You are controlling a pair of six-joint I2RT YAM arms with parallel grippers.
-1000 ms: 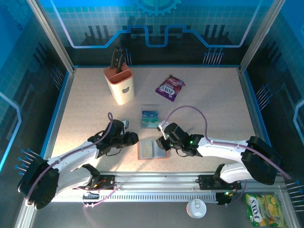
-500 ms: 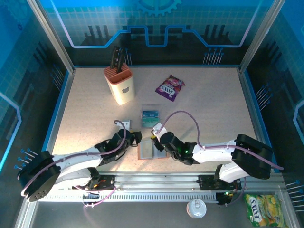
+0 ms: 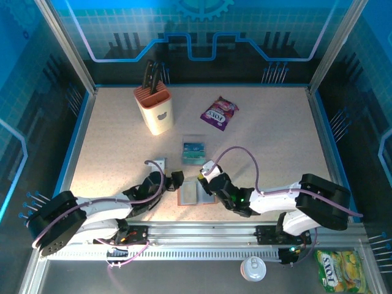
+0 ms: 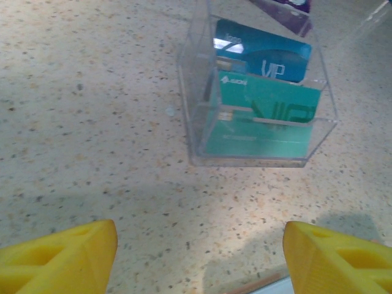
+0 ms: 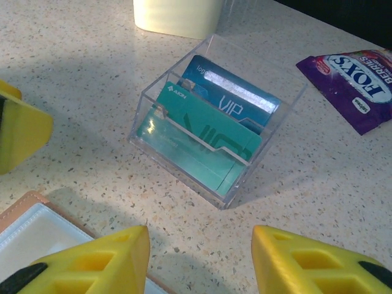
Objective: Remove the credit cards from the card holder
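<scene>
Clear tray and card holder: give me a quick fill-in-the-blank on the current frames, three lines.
1. The clear tray holds ____ cards: a teal card and, behind it, a blue card.
2. In the top view, the purple snack packet lies to the ____ of the knife block.
3. The card holder lies ____, its sleeves facing up.

Missing words: two; right; open

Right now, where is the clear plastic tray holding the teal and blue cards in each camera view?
Top external: clear plastic tray mid-table, near picture centre.
Left wrist: tray upper right of centre.
Right wrist: tray at centre.
Shared landmark: purple snack packet, beyond the tray to its right in every view.
</scene>
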